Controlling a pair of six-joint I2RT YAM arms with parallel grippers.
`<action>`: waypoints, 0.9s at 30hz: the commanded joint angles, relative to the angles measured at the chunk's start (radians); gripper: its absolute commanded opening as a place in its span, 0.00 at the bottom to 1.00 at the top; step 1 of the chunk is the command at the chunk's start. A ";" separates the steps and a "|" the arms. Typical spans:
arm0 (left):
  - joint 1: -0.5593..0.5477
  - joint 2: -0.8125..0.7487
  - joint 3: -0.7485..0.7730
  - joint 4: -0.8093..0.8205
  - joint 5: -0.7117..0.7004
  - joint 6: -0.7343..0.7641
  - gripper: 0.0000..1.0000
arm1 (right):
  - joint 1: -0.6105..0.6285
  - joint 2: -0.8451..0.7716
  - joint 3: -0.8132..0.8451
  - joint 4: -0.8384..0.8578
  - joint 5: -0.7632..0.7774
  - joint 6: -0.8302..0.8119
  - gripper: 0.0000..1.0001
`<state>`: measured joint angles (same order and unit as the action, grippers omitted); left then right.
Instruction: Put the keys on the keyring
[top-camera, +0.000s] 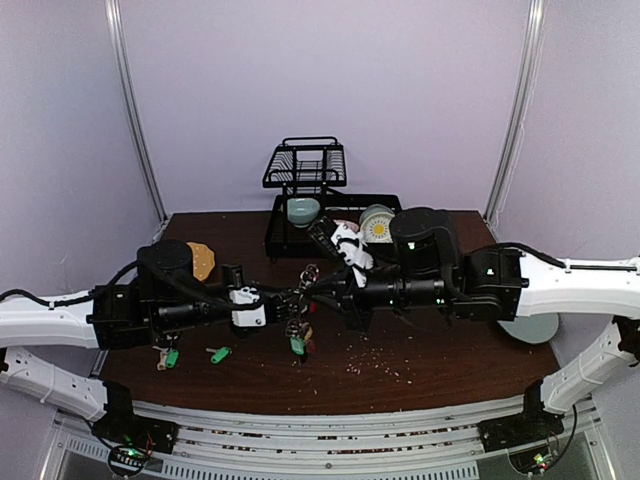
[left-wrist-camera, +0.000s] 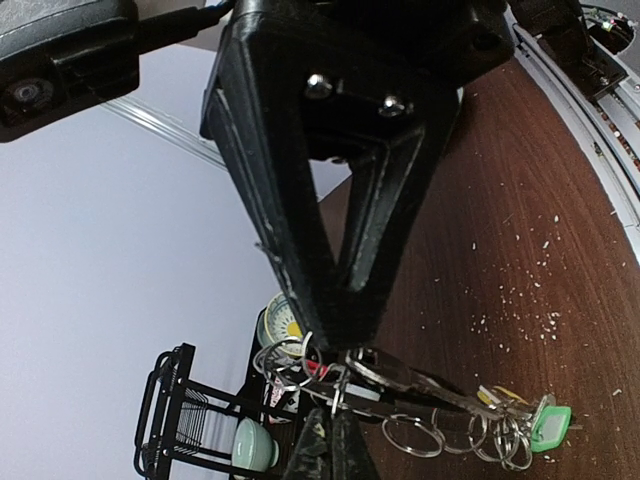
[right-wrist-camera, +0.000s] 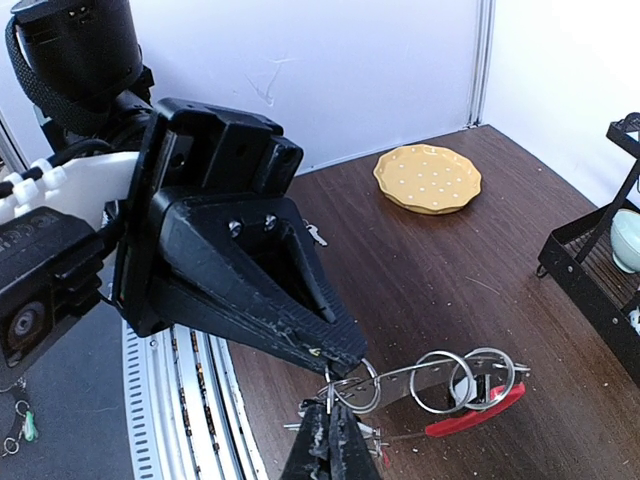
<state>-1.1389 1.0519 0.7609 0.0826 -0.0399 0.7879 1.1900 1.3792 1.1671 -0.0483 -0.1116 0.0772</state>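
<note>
Robot test booth in a lab

Plain pale walls (top-camera: 330, 70) and metal corner posts (top-camera: 135, 110) box in a dark wooden table (top-camera: 430, 385). A left arm (top-camera: 40, 322) and a right arm (top-camera: 585, 285) are mounted on an aluminium rail (top-camera: 330, 440) at its near edge. Household crockery sits behind: a dish rack (top-camera: 305, 165), bowl (top-camera: 303, 211) and yellow plate (right-wrist-camera: 428, 179).

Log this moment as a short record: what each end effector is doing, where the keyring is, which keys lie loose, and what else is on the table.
left end effector: shut, pinching the keyring
right end effector: shut on the same keyring, from the opposite side
keyring: several small linked metal rings with red- and green-tagged keys, held between both arms over mid-table
loose keys: green-tagged silver key below the left arm; second green-tagged key beside it
other: round yellow plate; black wire dish rack; crumbs on the dark wooden table
</note>
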 joint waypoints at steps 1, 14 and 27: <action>-0.004 -0.010 0.011 0.100 0.024 -0.024 0.00 | -0.012 -0.009 -0.007 0.019 0.031 -0.015 0.00; -0.004 -0.001 0.018 0.096 0.009 -0.035 0.00 | -0.012 0.010 -0.009 0.030 -0.063 -0.042 0.00; -0.005 -0.005 0.017 0.089 0.029 -0.036 0.00 | -0.030 0.021 -0.004 0.042 -0.002 -0.032 0.00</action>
<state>-1.1389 1.0531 0.7605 0.0830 -0.0406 0.7670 1.1698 1.3808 1.1385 -0.0273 -0.1440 0.0479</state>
